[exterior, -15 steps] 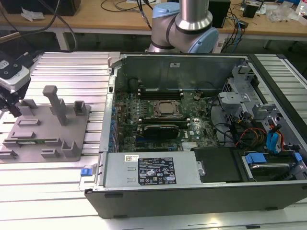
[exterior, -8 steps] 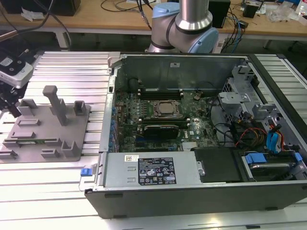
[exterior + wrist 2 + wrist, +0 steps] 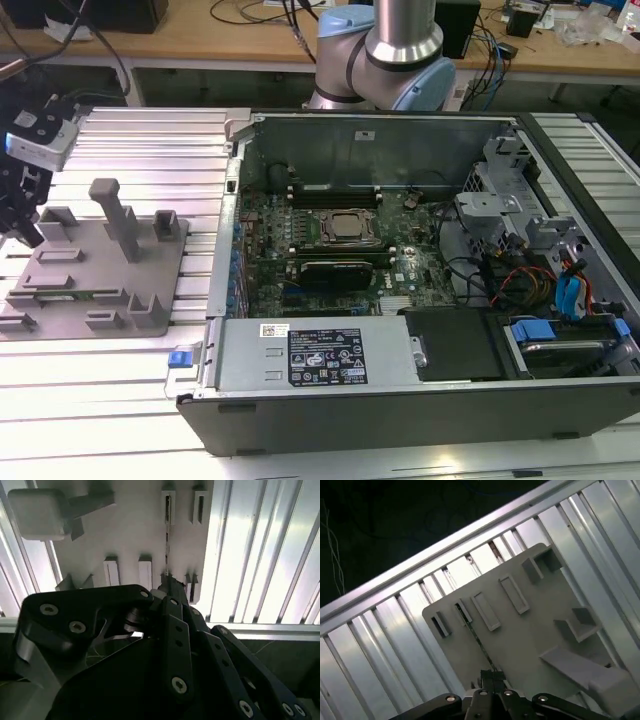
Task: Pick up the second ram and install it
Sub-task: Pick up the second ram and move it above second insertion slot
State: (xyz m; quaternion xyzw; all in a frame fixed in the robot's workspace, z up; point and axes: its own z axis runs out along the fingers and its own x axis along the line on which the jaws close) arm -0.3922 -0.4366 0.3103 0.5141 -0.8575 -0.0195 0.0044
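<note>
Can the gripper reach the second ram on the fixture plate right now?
Likely yes: the gripper hangs right over the second ram, edge-up in the fixture plate, with nothing between.

A: What is lying underneath everything?
B: A ribbed metal desk [image 3: 110,410] is stretching across the exterior view, and bright light is glaring off its grooves.
A: And behind it?
B: A wooden desk [image 3: 200,40] is running along the back, with cables [image 3: 488,58] trailing over its edge into shadow.
</note>
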